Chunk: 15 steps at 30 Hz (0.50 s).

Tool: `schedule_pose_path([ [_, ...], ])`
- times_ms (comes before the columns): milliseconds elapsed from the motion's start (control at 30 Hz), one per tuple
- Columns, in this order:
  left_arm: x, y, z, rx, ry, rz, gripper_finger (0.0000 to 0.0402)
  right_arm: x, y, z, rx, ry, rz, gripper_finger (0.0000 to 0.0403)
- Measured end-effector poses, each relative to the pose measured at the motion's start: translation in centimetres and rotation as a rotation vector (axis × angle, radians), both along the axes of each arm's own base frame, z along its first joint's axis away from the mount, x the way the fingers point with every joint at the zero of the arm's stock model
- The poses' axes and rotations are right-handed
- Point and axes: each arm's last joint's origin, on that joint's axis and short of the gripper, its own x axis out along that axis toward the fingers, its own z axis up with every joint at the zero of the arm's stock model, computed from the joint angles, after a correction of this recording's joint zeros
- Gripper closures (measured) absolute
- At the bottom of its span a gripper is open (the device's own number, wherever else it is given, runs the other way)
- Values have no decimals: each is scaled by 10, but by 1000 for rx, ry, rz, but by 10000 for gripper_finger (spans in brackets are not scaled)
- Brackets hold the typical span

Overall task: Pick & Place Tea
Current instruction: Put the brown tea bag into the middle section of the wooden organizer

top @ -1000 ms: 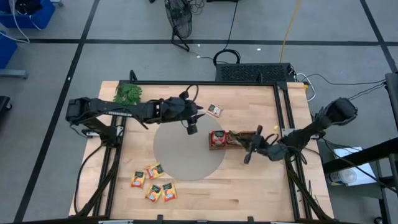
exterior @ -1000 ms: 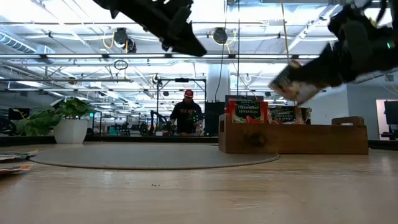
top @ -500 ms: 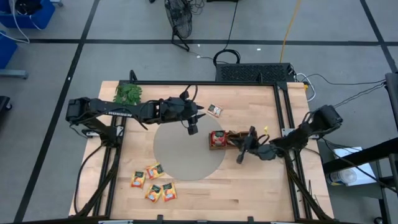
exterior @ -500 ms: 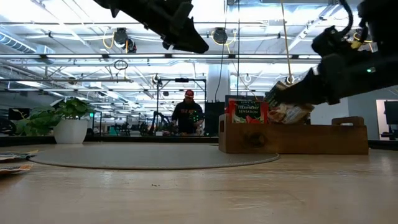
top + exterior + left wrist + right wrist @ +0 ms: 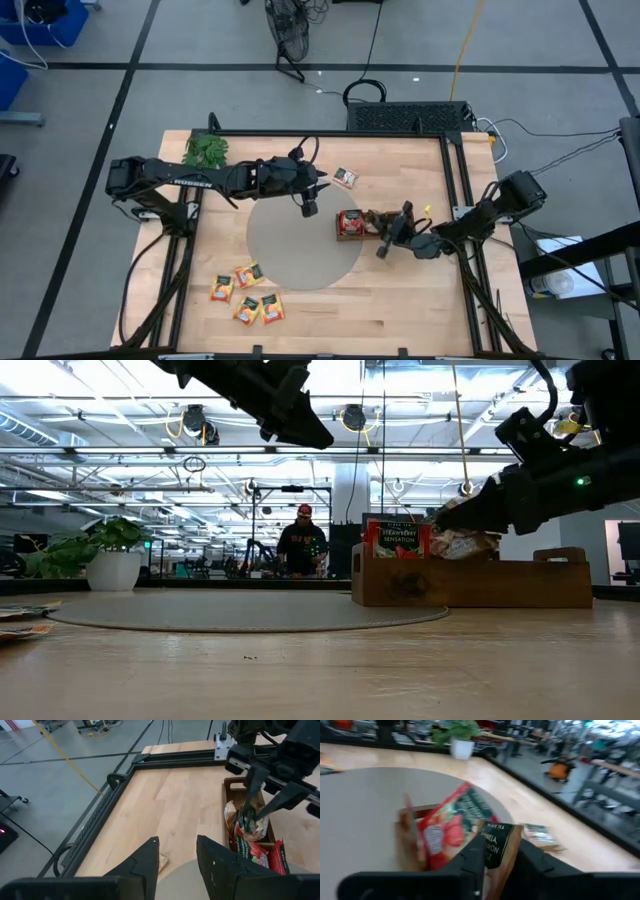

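The right gripper [image 5: 381,247] lowers a grey-white square tea sachet [image 5: 496,843] into the long brown wooden tray [image 5: 372,226] near the bench's right edge, beside the red sachets [image 5: 349,224]; I cannot tell whether its fingers grip it. Orange-yellow sachets [image 5: 247,293] and another sachet [image 5: 345,177] remain. The left gripper [image 5: 309,207] hovers, fingers half-open, empty. A green leafy sprig [image 5: 205,151] blocks nothing.

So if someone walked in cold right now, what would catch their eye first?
Probably the right gripper lowered over the wooden tray right of the grey round mat, with a grey-white sachet between its fingers behind the red sachets. Next, the orange-yellow sachets clustered at the table's near-left, and one lone sachet near the far edge beside the hovering left gripper.
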Motion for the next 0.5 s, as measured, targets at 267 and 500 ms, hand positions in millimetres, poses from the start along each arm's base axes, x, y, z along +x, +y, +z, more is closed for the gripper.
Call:
schedule_pose_path([
  [267,0,0,-1,1,12,-1,266,1,1,12,-99,-16,-14,269],
  [500,-1,0,-3,1,38,-2,266,0,11,31,-180,-42,45,260],
])
